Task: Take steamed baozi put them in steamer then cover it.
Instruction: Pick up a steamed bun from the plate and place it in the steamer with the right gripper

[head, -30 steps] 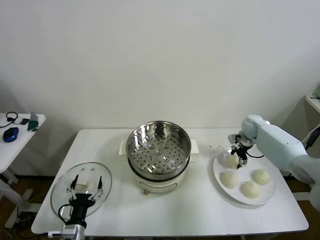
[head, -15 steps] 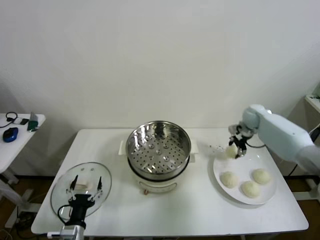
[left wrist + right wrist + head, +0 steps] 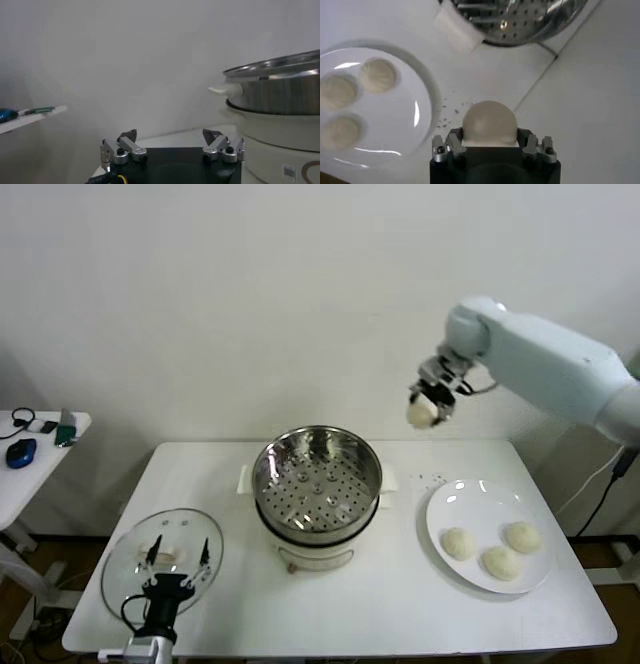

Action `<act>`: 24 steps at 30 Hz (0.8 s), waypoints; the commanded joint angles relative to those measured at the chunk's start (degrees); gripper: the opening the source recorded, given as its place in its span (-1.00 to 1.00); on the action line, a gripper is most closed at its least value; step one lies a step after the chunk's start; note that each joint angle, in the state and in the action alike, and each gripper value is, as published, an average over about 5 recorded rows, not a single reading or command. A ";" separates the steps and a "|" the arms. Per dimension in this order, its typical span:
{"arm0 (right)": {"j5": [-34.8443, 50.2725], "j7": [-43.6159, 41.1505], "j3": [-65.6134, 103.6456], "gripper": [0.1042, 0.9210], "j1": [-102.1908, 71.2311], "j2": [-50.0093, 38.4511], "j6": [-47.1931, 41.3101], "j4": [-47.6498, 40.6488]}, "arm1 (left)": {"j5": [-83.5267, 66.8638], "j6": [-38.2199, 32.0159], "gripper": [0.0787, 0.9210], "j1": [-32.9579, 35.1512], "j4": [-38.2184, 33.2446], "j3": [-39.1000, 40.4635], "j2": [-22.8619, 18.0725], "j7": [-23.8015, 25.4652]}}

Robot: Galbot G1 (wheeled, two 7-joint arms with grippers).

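Cream-white baozi (image 3: 421,413): held aloft, up and right of steamer (image 3: 317,474); three remain on plate (image 3: 440,539).
Right gripper (image 3: 432,398): jaws closed on bun's sides.
Handling: judged soft, light; gentle side grip advised.
Left gripper (image 3: 177,556): jaws open, empty, above glass lid (image 3: 120,559).

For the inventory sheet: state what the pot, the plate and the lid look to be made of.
Pot: shiny stainless steel by its mirror-like wall and perforated tray, on a cream base, probably plastic.
Plate: glossy white, likely ceramic or melamine; it shows bright highlights.
Lid: clear glass, it seems, since the table shows through it.
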 commanded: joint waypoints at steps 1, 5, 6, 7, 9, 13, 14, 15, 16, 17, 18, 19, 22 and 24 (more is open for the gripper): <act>-1.00 -0.79 -3.23 0.43 4.54 11.95 5.71 4.20 | -1.75 -0.17 0.77 0.21 -0.23 -0.04 0.48 0.17; -6.63 -0.40 -1.96 0.43 0.36 14.87 8.40 4.56 | -2.18 -0.11 0.77 0.60 -0.49 -0.24 1.78 0.13; -8.16 -0.23 -1.63 0.43 -0.61 15.45 9.14 4.43 | -2.27 -0.07 0.77 0.68 -0.57 -0.28 2.16 0.11; -9.58 -0.03 -1.46 0.43 -1.52 16.02 9.89 4.19 | -2.36 -0.04 0.77 0.75 -0.65 -0.33 2.54 0.09; -11.63 0.27 -1.33 0.43 -3.04 17.00 11.04 3.58 | -2.57 0.07 0.77 0.88 -0.89 -0.43 3.07 0.05; -13.67 0.46 -1.36 0.43 -6.48 18.60 12.15 1.74 | -2.95 0.22 0.77 1.09 -1.08 -0.57 3.55 0.00; -13.74 0.45 -1.43 0.43 -7.30 18.95 12.26 1.10 | -3.01 0.21 0.77 1.15 -1.04 -0.57 3.59 -0.01; -13.66 0.40 -1.49 0.43 -8.08 19.34 12.30 0.35 | -3.05 0.18 0.77 1.21 -0.99 -0.56 3.61 -0.01; -13.51 0.36 -1.57 0.43 -8.83 19.73 12.28 -0.49 | -3.08 0.14 0.77 1.28 -0.94 -0.55 3.62 -0.02; -13.37 0.32 -1.64 0.43 -9.44 20.10 12.27 -1.23 | -3.11 0.10 0.77 1.33 -0.87 -0.54 3.63 -0.03; -13.53 0.32 -1.63 0.43 -10.14 20.54 12.49 -2.24 | -3.14 0.07 0.77 1.38 -0.78 -0.54 3.64 -0.04; -13.88 0.35 -1.55 0.43 -10.84 21.03 12.85 -3.35 | -3.17 0.04 0.77 1.43 -0.70 -0.54 3.64 -0.05; -15.94 0.84 -0.90 0.43 -12.73 22.59 14.63 -7.07 | -3.42 0.10 0.77 1.50 -0.47 -0.65 3.64 -0.07; -17.75 1.32 0.06 0.43 -13.77 23.75 15.95 -9.48 | -3.70 0.21 0.77 1.35 -0.30 -0.86 3.62 -0.08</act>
